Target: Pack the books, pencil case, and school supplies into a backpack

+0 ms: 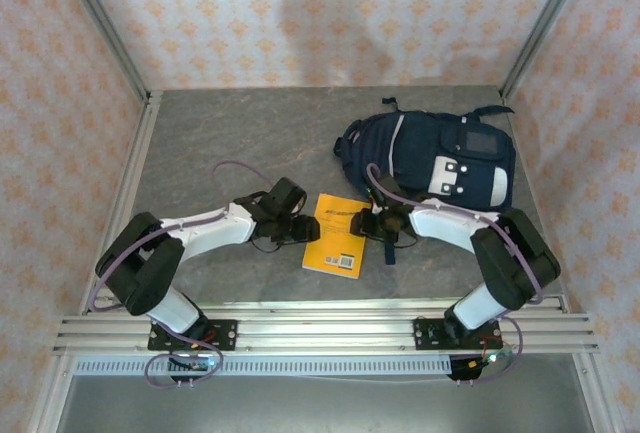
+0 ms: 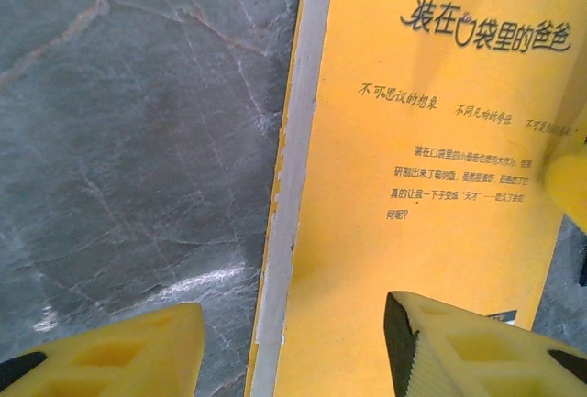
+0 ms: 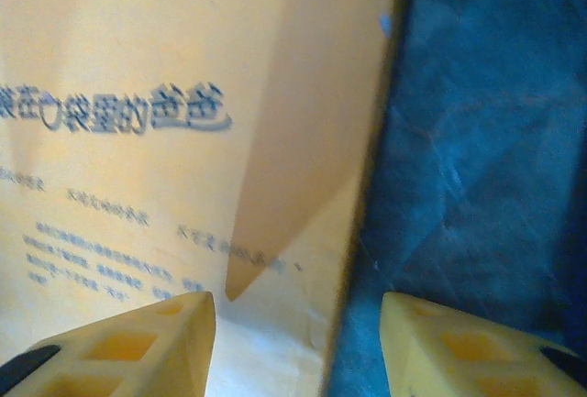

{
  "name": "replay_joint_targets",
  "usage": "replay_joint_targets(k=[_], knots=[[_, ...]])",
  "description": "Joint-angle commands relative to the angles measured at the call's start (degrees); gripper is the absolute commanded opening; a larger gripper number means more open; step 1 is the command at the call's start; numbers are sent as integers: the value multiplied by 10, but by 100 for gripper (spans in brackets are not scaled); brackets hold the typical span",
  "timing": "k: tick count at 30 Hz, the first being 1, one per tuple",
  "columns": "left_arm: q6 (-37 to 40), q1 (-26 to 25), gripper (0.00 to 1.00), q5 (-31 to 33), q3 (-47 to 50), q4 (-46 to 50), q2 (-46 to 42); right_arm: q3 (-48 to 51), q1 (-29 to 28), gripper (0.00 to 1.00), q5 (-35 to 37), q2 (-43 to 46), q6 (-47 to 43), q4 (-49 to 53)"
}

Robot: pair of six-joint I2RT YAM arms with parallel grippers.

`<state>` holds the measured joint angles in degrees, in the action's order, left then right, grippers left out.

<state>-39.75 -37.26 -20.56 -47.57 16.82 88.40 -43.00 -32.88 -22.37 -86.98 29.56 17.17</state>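
The orange-yellow book [image 2: 431, 186] carries a dark title line [image 2: 486, 28] in Chinese, 装在口袋里的爸爸, and the right wrist view shows that title line [image 3: 138, 111] blurred, with 口袋里的爸爸 legible. Beneath it in the left wrist view runs a smaller row [image 2: 459, 108] beginning 不可思议的想象, then a short paragraph [image 2: 459, 181] opening 装在口袋里, the other characters too small to read with certainty (one quoted word looks like "天才"). In the top view a white barcode label [image 1: 347, 262] sits at the book's near corner, its digits illegible
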Motion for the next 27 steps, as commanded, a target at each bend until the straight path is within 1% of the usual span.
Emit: replay_joint_targets(k=[1, 5, 8, 11, 18, 21, 24, 27], knots=[[21, 10, 55, 17, -18, 22, -11, 34, -2, 49, 33, 53, 51, 15], [31, 14, 55, 9, -34, 14, 6, 88, -1, 47, 4, 97, 114, -68], [30, 23, 55, 3, -45, 6, 31, 108, 4, 46, -42, 92, 134, -115], [28, 31, 54, -3, -54, -9, 56, 103, 7, 46, -68, 67, 125, -122], [19, 42, 53, -42, -57, -40, 99, 88, 9, 43, -142, 21, 89, -159], [14, 42, 52, -54, -47, -57, 102, 67, 9, 42, -151, 6, 63, -140], [10, 42, 50, -64, -39, -66, 107, 46, 9, 40, -174, -7, 48, -127], [3, 42, 48, -71, -29, -78, 107, 32, 9, 40, -180, -13, 39, -115]])
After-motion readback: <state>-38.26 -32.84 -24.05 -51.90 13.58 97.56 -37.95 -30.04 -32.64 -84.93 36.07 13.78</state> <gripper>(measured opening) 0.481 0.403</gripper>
